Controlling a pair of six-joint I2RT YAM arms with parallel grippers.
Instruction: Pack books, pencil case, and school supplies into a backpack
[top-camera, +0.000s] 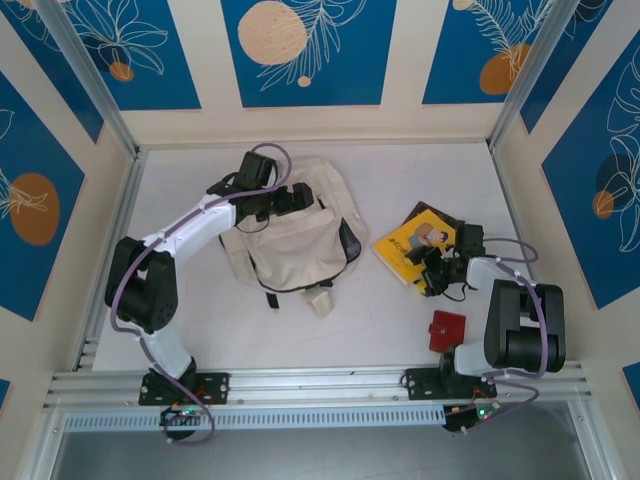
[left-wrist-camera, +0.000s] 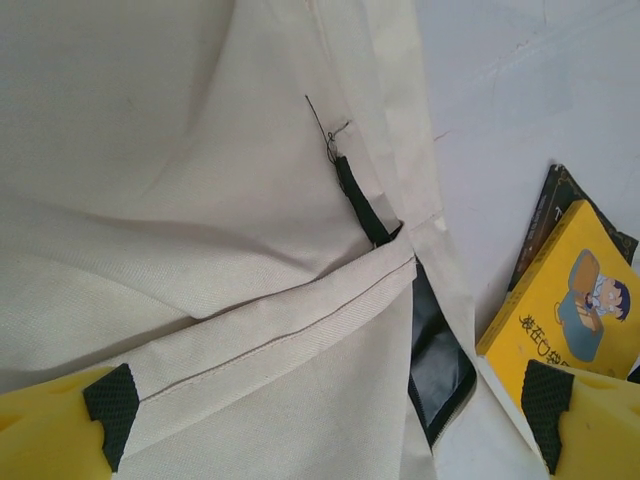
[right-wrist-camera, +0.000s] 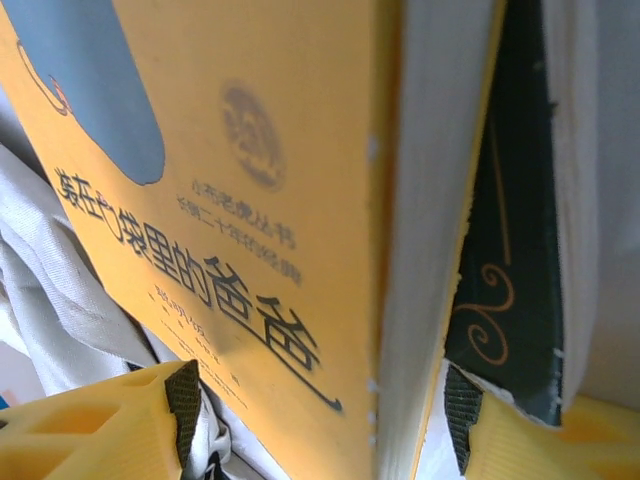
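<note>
The left hand (top-camera: 295, 198) hangs spread wide over the cream backpack (top-camera: 300, 252) while the right hand (right-wrist-camera: 320, 420) straddles the books (top-camera: 415, 245) lying to its right, grip unclear; a partial pinch could let them splay or slip.

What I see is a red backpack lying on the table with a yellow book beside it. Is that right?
Not quite. The backpack is cream-white, not red, as the top external view shows. The rest is right: it lies on the table with the yellow book beside it.
</note>
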